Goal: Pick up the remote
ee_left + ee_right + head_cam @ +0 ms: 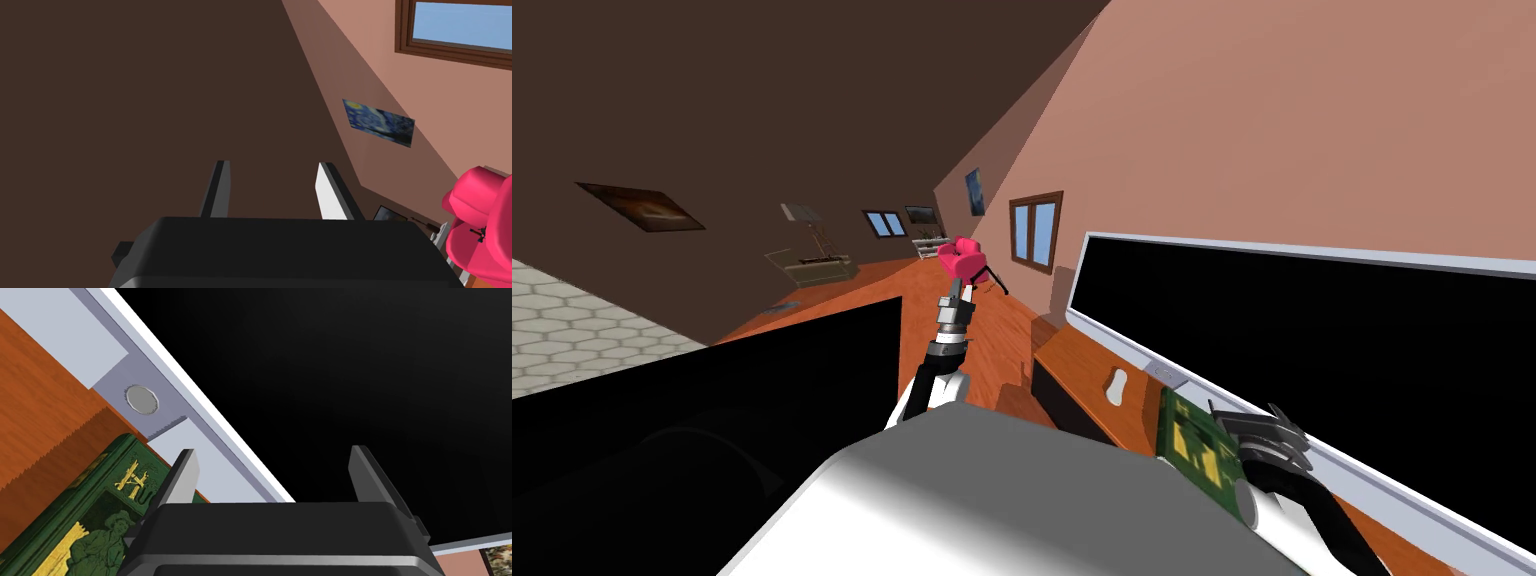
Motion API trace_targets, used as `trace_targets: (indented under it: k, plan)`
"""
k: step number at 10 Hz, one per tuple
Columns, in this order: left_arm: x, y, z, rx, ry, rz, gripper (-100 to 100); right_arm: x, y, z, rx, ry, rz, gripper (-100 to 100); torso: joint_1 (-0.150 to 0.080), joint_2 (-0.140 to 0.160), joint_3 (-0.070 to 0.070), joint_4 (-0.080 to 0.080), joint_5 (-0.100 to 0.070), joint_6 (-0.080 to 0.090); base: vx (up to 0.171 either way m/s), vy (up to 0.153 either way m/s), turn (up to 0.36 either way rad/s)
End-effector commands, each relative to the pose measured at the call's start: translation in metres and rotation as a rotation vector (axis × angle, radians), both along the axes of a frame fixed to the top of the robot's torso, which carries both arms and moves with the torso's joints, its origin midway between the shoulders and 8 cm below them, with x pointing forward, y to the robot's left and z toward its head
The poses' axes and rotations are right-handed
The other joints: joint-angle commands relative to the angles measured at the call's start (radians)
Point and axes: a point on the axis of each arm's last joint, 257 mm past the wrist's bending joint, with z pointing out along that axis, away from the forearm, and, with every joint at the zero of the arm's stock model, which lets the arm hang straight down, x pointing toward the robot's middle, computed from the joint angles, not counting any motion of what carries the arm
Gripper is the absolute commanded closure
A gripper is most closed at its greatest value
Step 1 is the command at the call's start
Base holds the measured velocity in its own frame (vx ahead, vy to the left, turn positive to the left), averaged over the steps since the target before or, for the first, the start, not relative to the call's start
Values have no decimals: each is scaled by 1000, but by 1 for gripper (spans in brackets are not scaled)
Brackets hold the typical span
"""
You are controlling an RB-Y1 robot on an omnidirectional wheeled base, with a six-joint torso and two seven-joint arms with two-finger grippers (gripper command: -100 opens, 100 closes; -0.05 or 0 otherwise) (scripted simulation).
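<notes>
The book (95, 508) runs off the edge and under the right hand's (274, 453) dark body. The screen (1312, 330) and chair (475, 220) are cut off too. The remote (1116, 385) on the tabletop (1084, 368) is too small for detail.

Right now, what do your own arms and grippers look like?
The left gripper and right gripper are dark boxes, each with two thin, blade-like grey fingers. The left arm is white, with dark and grey ringed joints near the wrist. The right arm is white with black cable-like bands.
</notes>
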Motion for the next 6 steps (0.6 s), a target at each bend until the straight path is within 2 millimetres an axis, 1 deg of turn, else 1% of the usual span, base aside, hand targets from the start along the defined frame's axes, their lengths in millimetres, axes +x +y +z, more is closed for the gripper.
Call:
trace_targets:
  k: [1,2,3,4,5,6]
  plan:
    - [0,0,0,0,0,0,0,-10,-12,-13,54,15,-37,-100,0,0,0,0,0,0,3,8,167]
    - [0,0,0,0,0,0,0,-26,-33,-25,110,25,-98,-100,0,0,0,0,0,1,-4,-2,241]
    - [0,0,0,0,0,0,0,-29,-35,-33,138,34,-110,-100,-1,1,0,0,0,0,1,1,186]
    - [0,0,0,0,0,0,0,-42,-53,-38,184,33,-164,-100,-1,0,0,0,0,1,6,3,230]
    - [0,0,0,0,0,0,0,-50,-55,-53,225,48,-187,-100,-1,0,0,0,0,0,0,-5,197]
    - [0,0,0,0,0,0,0,-50,-55,-53,225,48,-187,-100,-1,1,0,0,0,1,0,-2,31]
